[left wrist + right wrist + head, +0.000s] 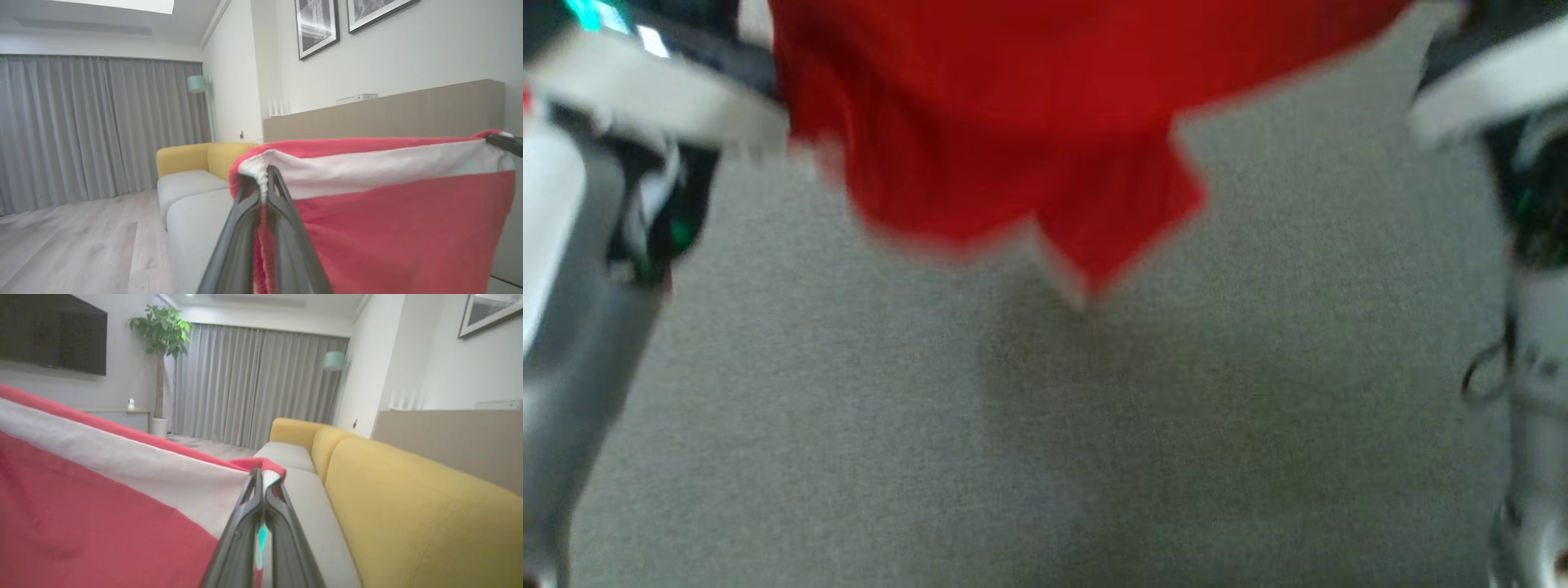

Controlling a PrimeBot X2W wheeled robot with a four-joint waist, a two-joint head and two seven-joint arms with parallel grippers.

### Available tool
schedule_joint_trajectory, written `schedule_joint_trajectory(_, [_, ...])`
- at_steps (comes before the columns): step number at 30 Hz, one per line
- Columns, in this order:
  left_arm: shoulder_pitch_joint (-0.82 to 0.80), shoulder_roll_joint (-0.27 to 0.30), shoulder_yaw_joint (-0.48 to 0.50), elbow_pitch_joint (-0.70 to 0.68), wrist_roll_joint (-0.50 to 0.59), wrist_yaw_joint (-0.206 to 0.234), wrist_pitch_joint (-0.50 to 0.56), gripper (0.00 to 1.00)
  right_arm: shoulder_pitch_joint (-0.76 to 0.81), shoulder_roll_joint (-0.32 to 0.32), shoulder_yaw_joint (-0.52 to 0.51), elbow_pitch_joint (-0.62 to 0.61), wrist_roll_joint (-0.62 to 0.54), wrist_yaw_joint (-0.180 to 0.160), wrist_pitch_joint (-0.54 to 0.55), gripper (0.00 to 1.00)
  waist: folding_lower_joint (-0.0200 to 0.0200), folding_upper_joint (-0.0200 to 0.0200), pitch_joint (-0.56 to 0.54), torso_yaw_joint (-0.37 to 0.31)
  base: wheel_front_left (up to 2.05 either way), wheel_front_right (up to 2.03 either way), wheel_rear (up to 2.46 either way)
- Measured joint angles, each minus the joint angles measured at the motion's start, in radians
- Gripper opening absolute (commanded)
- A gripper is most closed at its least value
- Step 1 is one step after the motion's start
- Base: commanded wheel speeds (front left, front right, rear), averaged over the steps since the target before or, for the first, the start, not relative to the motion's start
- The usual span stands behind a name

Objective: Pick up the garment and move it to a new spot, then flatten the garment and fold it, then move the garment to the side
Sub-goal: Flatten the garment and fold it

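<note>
Closest to each wrist camera, the dark fingers run off the bottom edge; the head view is blurred, and its top edge cuts off the upper part of the red garment point(980, 122). The left gripper point(266, 174) is pinched tight on one top corner, at the white band; the right gripper point(260, 477) is clamped on the opposite corner. The cloth hangs stretched between them, in the air above a grey surface point(1045, 457); beyond stand a yellow-backed sofa point(408, 506) and grey curtains point(253, 384).
</note>
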Motion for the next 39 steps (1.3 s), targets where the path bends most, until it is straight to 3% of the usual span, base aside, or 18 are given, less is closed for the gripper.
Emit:
schedule_joint_trajectory(4, [-0.141,-0.05,-0.003,0.119,0.022,-0.044,-0.042,0.0,-0.158,0.003,-0.018,0.075,-0.028,0.0,-0.06,0.0,0.0,0.0,0.045,-0.013,0.0,0.0,0.0])
schedule_joint_trajectory(8, [-0.174,-0.08,-0.005,0.204,0.025,-0.063,-0.081,0.0,-0.166,0.027,-0.002,0.111,-0.035,0.0,-0.082,0.0,-0.0002,0.0,0.072,-0.021,0.0,0.0,0.0])
schedule_joint_trajectory(12, [-0.108,-0.095,-0.031,0.265,0.002,-0.078,-0.098,0.0,-0.063,0.047,0.035,0.144,-0.032,0.0,-0.112,0.0,-0.0001,0.0,0.099,-0.025,0.0,0.0,0.0])
schedule_joint_trajectory(18, [0.18,-0.115,-0.063,0.285,-0.05,-0.074,-0.175,0.0,0.188,0.062,0.057,0.174,-0.013,0.0,-0.163,0.0,-0.0004,0.0,0.107,-0.026,0.0,0.0,0.0])
schedule_joint_trajectory(31, [0.674,-0.121,-0.108,0.015,-0.104,0.047,-0.273,0.0,0.578,0.088,-0.003,-0.074,-0.006,0.0,-0.138,0.0,-0.0006,0.0,-0.02,-0.018,0.0,0.0,0.0])
schedule_joint_trajectory(39, [0.863,-0.077,-0.132,-0.172,-0.108,0.137,-0.253,0.0,0.852,0.132,-0.046,-0.291,-0.007,0.0,-0.048,0.0,-0.0008,0.0001,-0.126,-0.023,0.0,0.0,0.0])
